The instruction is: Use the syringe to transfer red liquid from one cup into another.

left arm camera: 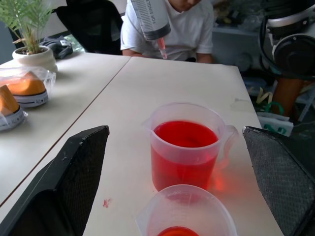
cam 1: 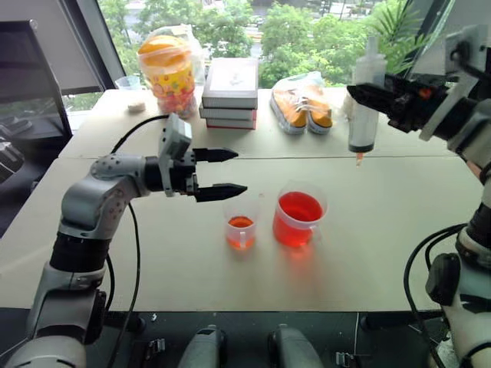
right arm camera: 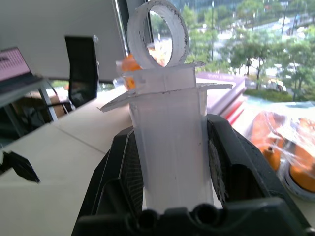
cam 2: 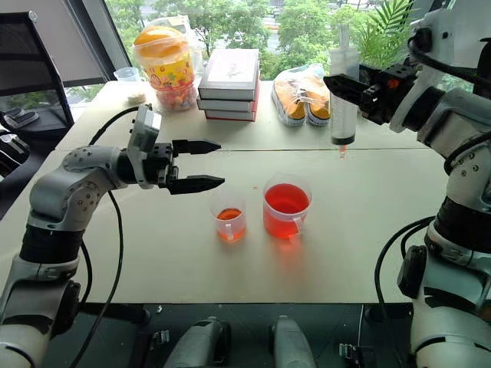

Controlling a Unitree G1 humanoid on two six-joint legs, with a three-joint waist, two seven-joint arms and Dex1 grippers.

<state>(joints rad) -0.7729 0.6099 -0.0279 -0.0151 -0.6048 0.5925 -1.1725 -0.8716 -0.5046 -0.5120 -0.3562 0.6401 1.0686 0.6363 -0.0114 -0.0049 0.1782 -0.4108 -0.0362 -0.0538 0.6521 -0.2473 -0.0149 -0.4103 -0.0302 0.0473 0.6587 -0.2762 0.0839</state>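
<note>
Right gripper (cam 2: 343, 86) pinches syringe (cam 2: 342, 96) upright, tip down, above surface (cam 2: 368, 230); you find larger measuring cup (cam 2: 286, 208) of red liquid (cam 2: 286, 198) below, leftward. Left gripper (cam 2: 201, 164) spread, nearer cups.

Office: desks (cam 1: 383, 230), monitor (cam 1: 19, 61), window view.

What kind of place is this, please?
Probably an office or lab room by a window: a pale table with stacked books, trees outside, and a seated person at the table's far end.
</note>
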